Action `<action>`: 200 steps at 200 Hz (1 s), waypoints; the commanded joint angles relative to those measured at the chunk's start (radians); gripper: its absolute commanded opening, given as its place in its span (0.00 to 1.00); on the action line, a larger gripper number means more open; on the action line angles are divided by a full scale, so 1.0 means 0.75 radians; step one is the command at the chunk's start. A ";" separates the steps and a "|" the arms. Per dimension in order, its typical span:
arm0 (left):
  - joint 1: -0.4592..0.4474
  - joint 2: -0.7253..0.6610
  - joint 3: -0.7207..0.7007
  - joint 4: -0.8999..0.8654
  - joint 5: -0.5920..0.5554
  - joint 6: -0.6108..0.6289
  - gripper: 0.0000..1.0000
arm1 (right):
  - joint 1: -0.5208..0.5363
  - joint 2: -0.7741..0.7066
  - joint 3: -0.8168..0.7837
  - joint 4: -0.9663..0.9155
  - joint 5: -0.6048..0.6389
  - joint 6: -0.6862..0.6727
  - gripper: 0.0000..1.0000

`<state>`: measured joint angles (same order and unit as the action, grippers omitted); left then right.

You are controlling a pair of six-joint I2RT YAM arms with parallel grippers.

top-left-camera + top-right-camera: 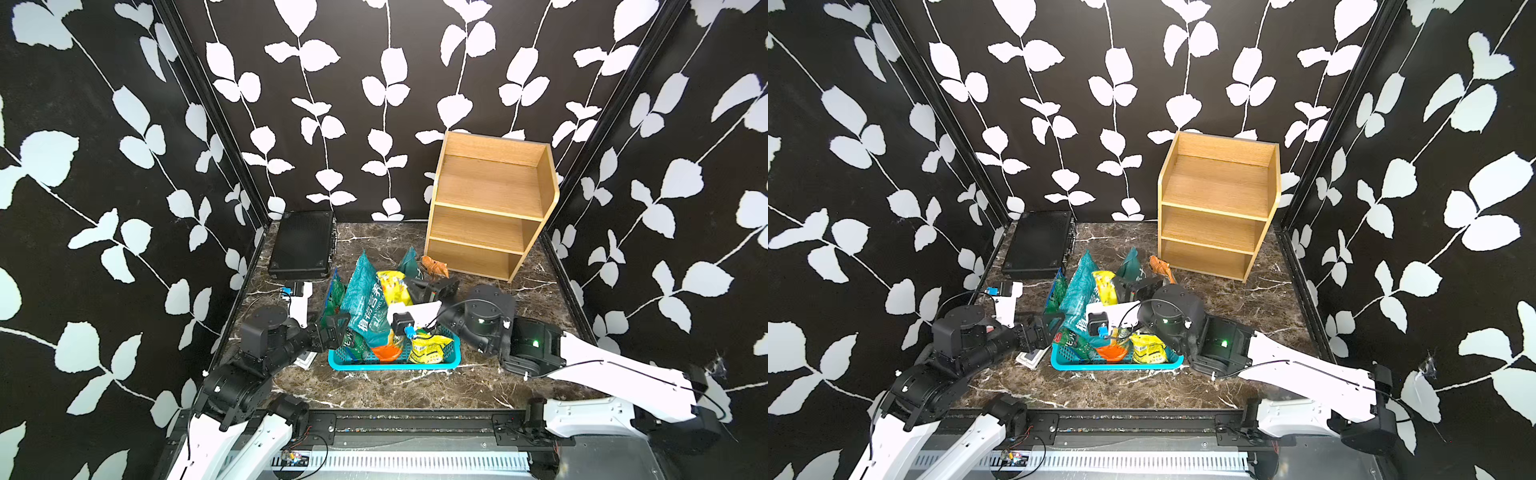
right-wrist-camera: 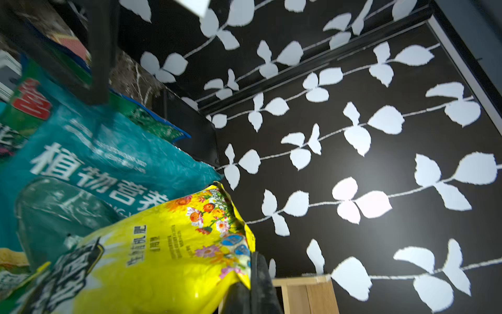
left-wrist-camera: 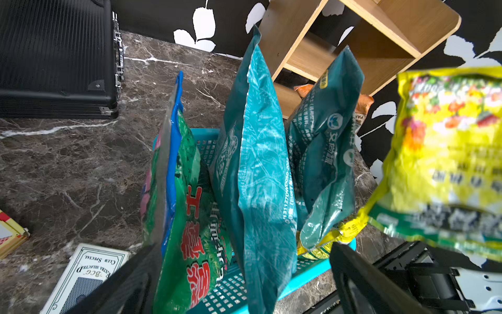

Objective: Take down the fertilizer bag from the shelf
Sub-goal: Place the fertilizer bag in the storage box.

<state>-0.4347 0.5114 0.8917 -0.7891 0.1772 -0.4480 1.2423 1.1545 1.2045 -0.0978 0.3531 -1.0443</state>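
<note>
One shelf [image 1: 490, 208], three tiers. One basket [image 1: 395, 366]. Five bags: two teal, the large teal bag [image 1: 365, 299] and the small teal bag [image 1: 409, 262]; one green bag [image 1: 332, 297]; two yellow, the raised yellow bag [image 1: 392, 286] and the low yellow bag [image 1: 430, 349]. Two orange items, kind unclear: far orange item [image 1: 434, 266], near orange item [image 1: 384, 353]. One black case [image 1: 301, 245]. One card box [image 3: 87, 274]. One red-and-yellow box [image 3: 11, 233]. Two arms: left arm [image 1: 249, 374], right arm [image 1: 602, 365]. Two pincers: left pincer [image 1: 337, 328], right pincer [image 2: 256, 271]. One bench [image 1: 415, 395].
</note>
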 commanded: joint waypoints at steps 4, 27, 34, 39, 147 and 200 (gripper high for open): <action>0.009 -0.042 0.048 -0.036 0.001 -0.004 0.99 | 0.039 0.003 -0.020 0.202 -0.095 0.028 0.00; 0.009 -0.055 0.074 -0.060 -0.029 -0.007 0.99 | 0.081 0.000 0.001 0.188 -0.145 0.033 0.00; 0.009 -0.055 0.081 -0.065 -0.032 -0.010 0.99 | 0.088 -0.002 0.001 0.186 -0.164 0.037 0.00; 0.009 -0.054 0.083 -0.065 -0.030 -0.012 0.99 | 0.090 -0.002 -0.003 0.186 -0.178 0.043 0.00; 0.009 -0.080 -0.013 0.019 0.266 -0.138 0.99 | -0.068 0.217 -0.280 0.477 -0.408 0.064 0.00; 0.009 0.006 -0.213 0.339 0.769 -0.341 0.99 | -0.132 0.301 -0.373 0.611 -0.423 0.086 0.00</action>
<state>-0.4347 0.4725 0.7956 -0.6891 0.5144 -0.6083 1.1637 1.3746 0.9760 0.2646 0.0689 -1.0149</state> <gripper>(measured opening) 0.987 0.045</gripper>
